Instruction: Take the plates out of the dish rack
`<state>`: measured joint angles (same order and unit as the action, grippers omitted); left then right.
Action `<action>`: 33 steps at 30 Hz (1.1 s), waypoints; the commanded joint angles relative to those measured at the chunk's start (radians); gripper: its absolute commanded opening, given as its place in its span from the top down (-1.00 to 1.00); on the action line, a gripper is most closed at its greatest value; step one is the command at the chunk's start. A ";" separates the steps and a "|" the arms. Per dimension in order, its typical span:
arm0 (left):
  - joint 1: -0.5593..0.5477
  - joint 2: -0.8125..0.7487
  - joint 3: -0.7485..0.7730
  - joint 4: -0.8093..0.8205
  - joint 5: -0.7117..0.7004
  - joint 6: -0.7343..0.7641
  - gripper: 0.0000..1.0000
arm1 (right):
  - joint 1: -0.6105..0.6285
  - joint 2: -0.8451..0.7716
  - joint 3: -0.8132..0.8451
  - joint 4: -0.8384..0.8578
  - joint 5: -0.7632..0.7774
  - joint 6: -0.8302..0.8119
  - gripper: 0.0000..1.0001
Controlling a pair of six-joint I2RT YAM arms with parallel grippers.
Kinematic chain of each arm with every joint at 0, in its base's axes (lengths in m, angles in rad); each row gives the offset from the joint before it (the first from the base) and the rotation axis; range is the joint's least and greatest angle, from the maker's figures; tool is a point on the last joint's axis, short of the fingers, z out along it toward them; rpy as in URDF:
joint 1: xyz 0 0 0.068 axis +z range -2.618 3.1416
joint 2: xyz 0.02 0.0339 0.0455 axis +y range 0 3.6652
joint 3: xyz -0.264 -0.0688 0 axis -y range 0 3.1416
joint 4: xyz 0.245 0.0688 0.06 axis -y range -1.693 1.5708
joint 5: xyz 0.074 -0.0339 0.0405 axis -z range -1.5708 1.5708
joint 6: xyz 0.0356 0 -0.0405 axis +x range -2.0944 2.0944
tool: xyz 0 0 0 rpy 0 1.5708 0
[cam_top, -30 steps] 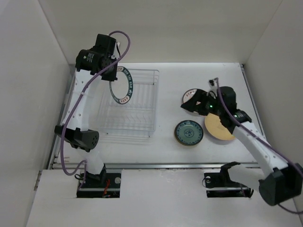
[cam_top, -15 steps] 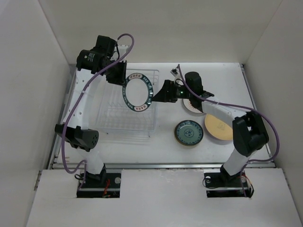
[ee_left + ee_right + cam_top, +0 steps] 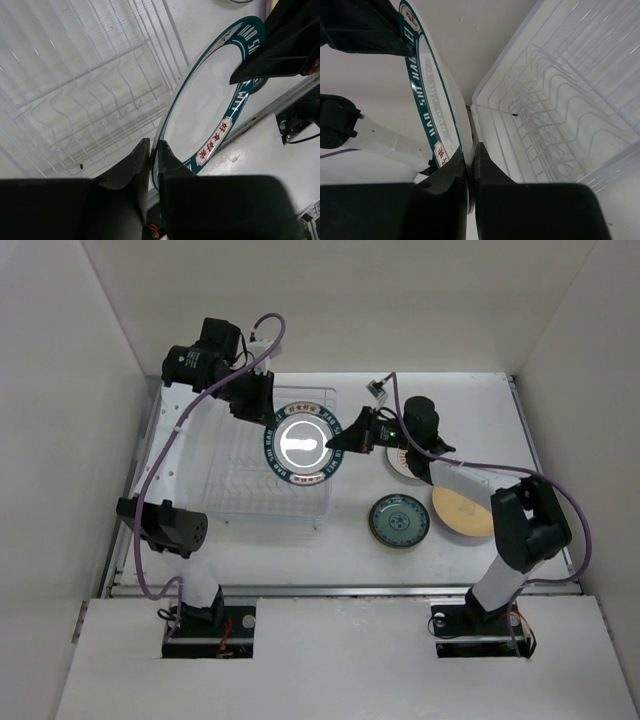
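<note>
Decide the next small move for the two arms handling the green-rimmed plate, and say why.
Probably open the left claw. It and the right claw are both shut on opposite edges of the green-rimmed plate, which hangs above the dish rack. The right claw can then likely carry it alone to the table beside the teal plate.
</note>
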<state>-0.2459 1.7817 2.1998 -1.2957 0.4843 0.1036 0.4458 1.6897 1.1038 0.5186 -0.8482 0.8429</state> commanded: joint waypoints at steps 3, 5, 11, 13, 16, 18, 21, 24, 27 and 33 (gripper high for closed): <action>-0.032 -0.031 0.006 0.018 -0.071 -0.048 0.27 | -0.038 -0.056 -0.076 0.143 0.093 0.143 1.00; -0.032 -0.031 0.015 0.032 -0.114 -0.077 -0.99 | -0.070 -0.090 -0.090 0.088 0.126 0.163 1.00; -0.032 -0.103 0.083 0.140 -0.614 -0.179 -1.00 | -0.270 -0.186 -0.073 -0.296 0.294 0.145 1.00; -0.032 -0.128 0.069 0.168 -0.761 -0.179 -1.00 | -0.330 -0.197 -0.042 -0.453 0.378 0.052 1.00; -0.032 -0.151 0.028 0.159 -0.825 -0.170 -1.00 | -0.415 -0.157 0.034 -0.678 0.488 -0.081 1.00; -0.032 -0.166 -0.029 0.159 -0.863 -0.160 -1.00 | -0.447 -0.127 0.060 -0.762 0.497 -0.123 1.00; -0.032 -0.189 -0.115 0.159 -0.906 -0.140 -1.00 | -0.472 -0.116 0.047 -0.763 0.511 -0.146 1.00; -0.032 -0.199 -0.161 0.159 -0.906 -0.140 -1.00 | -0.484 -0.107 0.022 -0.772 0.535 -0.156 1.00; -0.032 -0.208 -0.213 0.159 -0.941 -0.131 -1.00 | -0.498 -0.107 -0.015 -0.781 0.548 -0.168 1.00; -0.032 -0.217 -0.227 0.170 -0.934 -0.122 -1.00 | -0.519 -0.070 -0.042 -0.821 0.592 -0.198 0.87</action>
<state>-0.2779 1.5909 1.9701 -1.1427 -0.4202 -0.0334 -0.0628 1.6009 1.0618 -0.2947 -0.2863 0.6762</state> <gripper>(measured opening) 0.997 0.098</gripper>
